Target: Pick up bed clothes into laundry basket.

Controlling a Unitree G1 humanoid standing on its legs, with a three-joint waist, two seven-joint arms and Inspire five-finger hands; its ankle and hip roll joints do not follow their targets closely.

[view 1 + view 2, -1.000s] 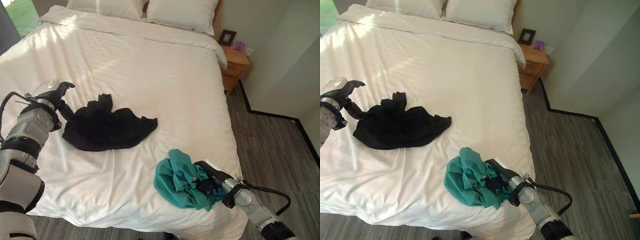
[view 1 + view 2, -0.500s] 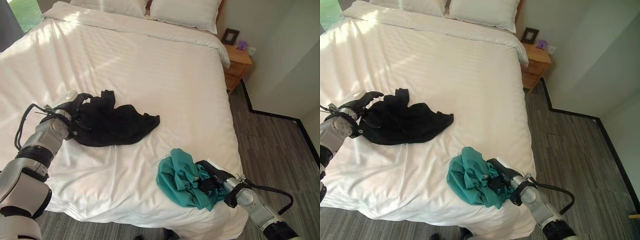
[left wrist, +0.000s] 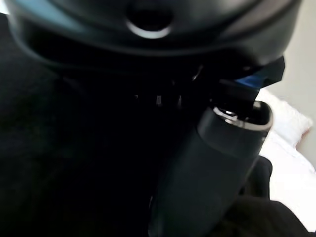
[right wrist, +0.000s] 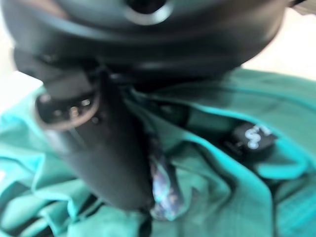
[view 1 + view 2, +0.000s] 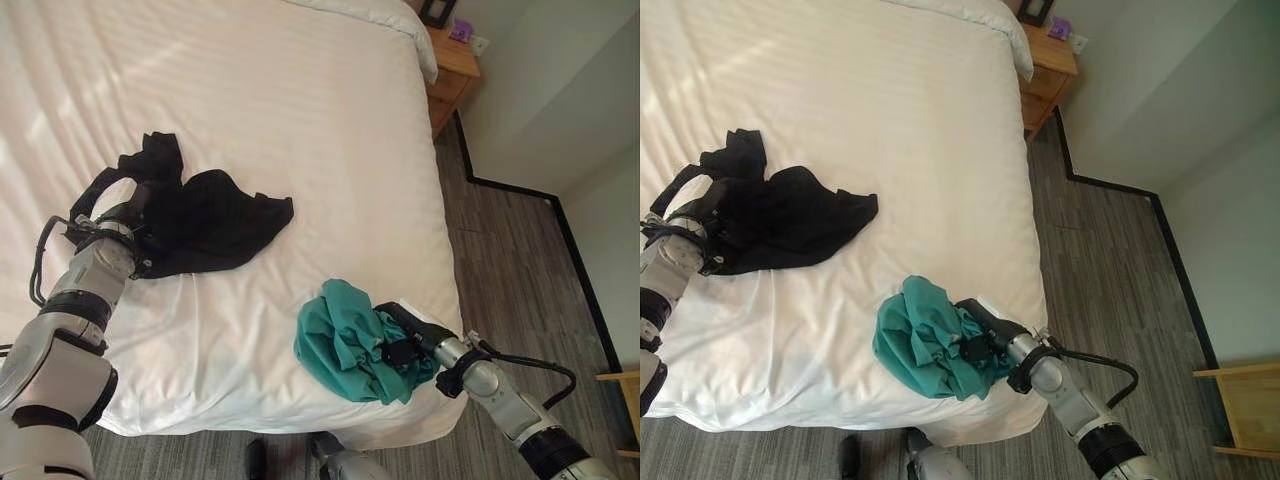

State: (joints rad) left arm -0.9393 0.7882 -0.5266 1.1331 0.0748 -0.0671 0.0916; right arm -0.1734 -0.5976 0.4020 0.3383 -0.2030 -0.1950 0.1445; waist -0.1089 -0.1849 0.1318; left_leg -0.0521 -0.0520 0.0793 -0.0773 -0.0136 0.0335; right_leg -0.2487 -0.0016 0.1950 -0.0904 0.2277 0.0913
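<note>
The right hand is digging its fingers into the bunched teal garment near the foot corner of the bed; in the right wrist view the thumb is lying down against the teal folds, and the cloth is closing around the fingers, so the hand is judged to be pinching a fold rather than resting on it. The left hand is sitting at the near edge of the black garment, which is lying spread out well apart from the teal one; its fingers are buried in dark cloth and the left wrist view is showing little beyond black fabric and the thumb, so whether they are closed cannot be told. No laundry basket is appearing in these views, so both garments are lying on the white sheet. To do this step well, each hand is needing a deep gather of cloth only, keeping the sheet out of the pinch. The black garment's loose sleeve is trailing away from the hand and is likely to drag. Lifting straight up before swinging toward the basket is advisable.
</note>
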